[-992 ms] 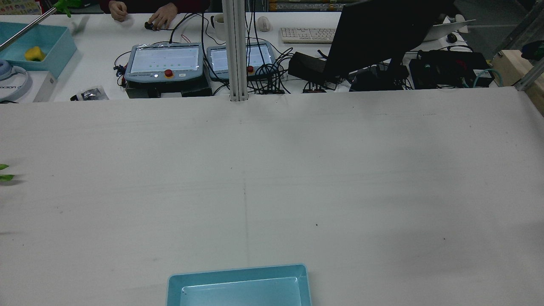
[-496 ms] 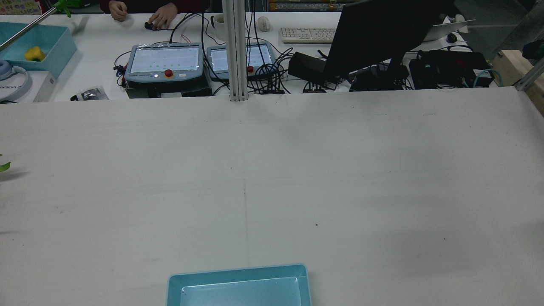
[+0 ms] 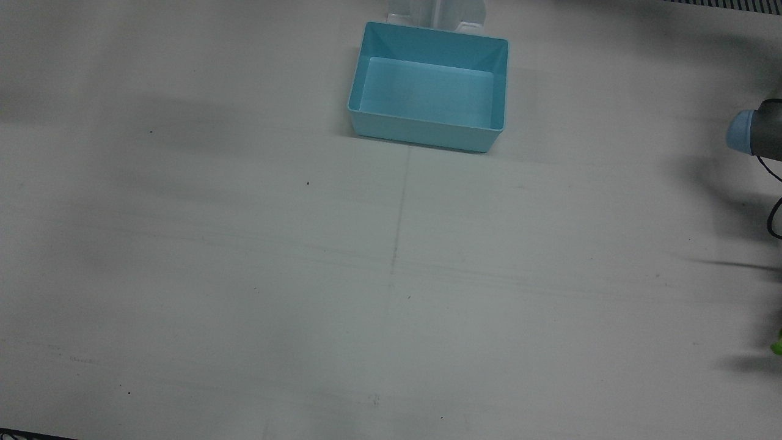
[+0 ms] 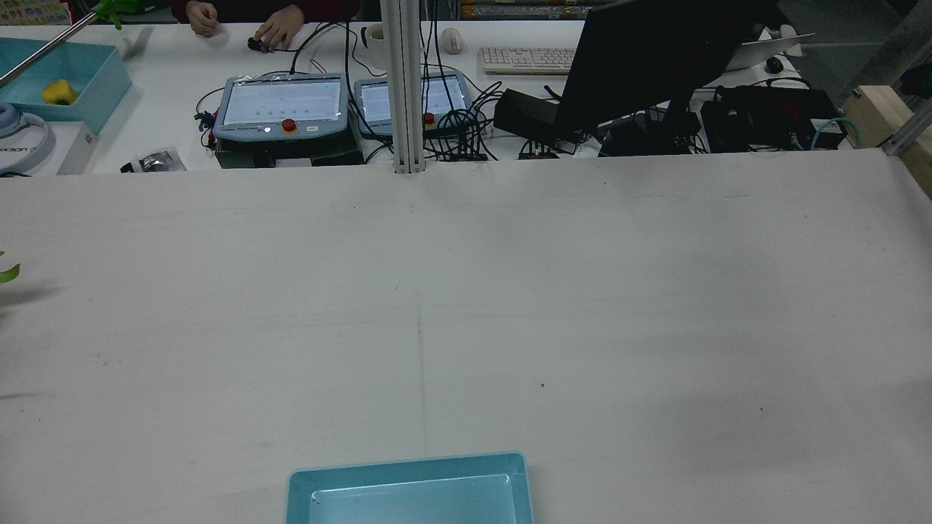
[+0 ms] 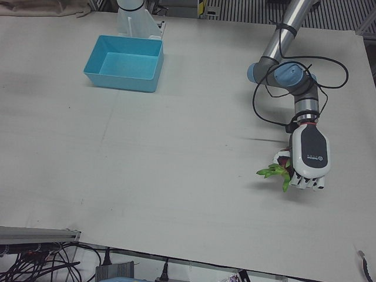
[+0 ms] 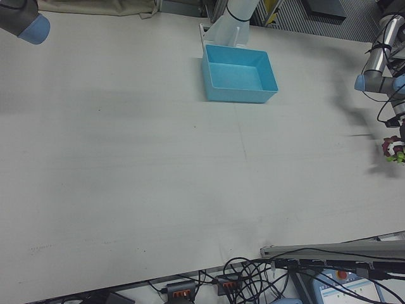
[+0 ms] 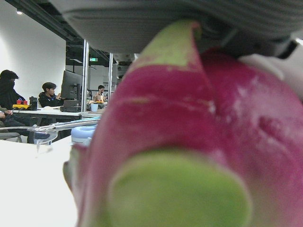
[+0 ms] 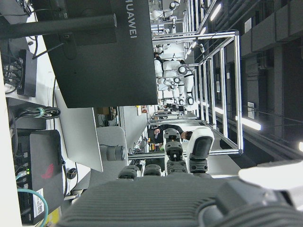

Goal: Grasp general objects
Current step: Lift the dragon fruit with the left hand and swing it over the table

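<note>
Magenta-and-green dragon fruit (image 5: 281,170) sits clamped in the left hand (image 5: 309,156) above the white table (image 5: 176,153), far from the blue bin (image 5: 124,63); right hand's (image 8: 180,198) fingers appear loosely apart, holding nothing.

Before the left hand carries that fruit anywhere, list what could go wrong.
1. The left hand holds the dragon fruit from the side with its green tips sticking out sideways; the hold may be shallow, so the fruit could slip.
2. The blue bin sits far across the table, so a long carry adds chances to drop it.
</note>
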You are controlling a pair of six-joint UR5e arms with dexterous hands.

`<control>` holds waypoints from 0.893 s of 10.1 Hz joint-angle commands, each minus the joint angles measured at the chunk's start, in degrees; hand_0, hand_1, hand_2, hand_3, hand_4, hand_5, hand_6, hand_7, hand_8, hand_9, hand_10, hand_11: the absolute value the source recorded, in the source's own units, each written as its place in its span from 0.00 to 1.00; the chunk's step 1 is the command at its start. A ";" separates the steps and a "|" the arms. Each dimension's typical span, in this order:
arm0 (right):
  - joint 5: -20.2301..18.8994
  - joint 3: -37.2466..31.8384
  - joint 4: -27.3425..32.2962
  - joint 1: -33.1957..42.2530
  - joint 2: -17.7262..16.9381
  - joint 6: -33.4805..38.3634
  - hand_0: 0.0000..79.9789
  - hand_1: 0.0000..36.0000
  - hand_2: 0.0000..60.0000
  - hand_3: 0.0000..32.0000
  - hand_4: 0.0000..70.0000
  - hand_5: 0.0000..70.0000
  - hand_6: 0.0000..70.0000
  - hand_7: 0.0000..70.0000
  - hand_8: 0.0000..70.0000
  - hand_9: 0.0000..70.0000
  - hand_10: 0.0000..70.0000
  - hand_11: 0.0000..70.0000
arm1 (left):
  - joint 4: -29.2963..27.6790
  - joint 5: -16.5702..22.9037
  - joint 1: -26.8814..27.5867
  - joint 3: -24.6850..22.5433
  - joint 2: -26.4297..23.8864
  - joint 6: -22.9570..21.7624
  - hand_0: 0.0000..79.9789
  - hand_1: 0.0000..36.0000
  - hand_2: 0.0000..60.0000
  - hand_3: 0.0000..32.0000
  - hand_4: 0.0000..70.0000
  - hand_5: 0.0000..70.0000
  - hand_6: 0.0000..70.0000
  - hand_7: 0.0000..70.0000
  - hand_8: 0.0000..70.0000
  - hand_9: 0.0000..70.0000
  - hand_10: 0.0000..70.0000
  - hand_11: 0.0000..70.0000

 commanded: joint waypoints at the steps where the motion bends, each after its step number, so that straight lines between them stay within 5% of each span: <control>1: 0.00 0.06 0.00 0.00 0.00 0.00 0.00 0.00 0.00 0.00 0.00 0.00 0.00 0.00 0.00 0.00 0.00 0.00 | 7.16 1.03 0.23 -14.71 0.18 -0.44 0.57 0.74 1.00 0.00 1.00 1.00 1.00 0.74 0.93 0.89 1.00 1.00; 3: 0.00 0.14 0.00 0.00 0.00 0.00 0.00 0.00 0.00 0.00 0.00 0.00 0.00 0.00 0.00 0.00 0.00 0.00 | 8.93 2.09 3.10 -21.58 -0.61 -0.88 0.53 0.71 1.00 0.00 1.00 1.00 1.00 0.72 0.91 0.86 1.00 1.00; 6: 0.00 0.14 0.00 0.00 0.00 0.00 0.00 0.00 0.00 0.00 0.00 0.00 0.00 0.00 0.00 0.00 0.00 0.00 | 8.24 2.70 11.28 -24.51 -4.47 -1.85 0.54 0.70 1.00 0.00 1.00 1.00 1.00 0.72 0.87 0.82 1.00 1.00; 9: 0.00 0.14 0.00 0.00 0.00 0.00 0.00 0.00 0.00 0.00 0.00 0.00 0.00 0.00 0.00 0.00 0.00 0.00 | 5.78 11.03 13.41 -26.96 -5.80 -2.02 0.50 0.62 1.00 0.00 1.00 1.00 1.00 0.71 0.86 0.80 1.00 1.00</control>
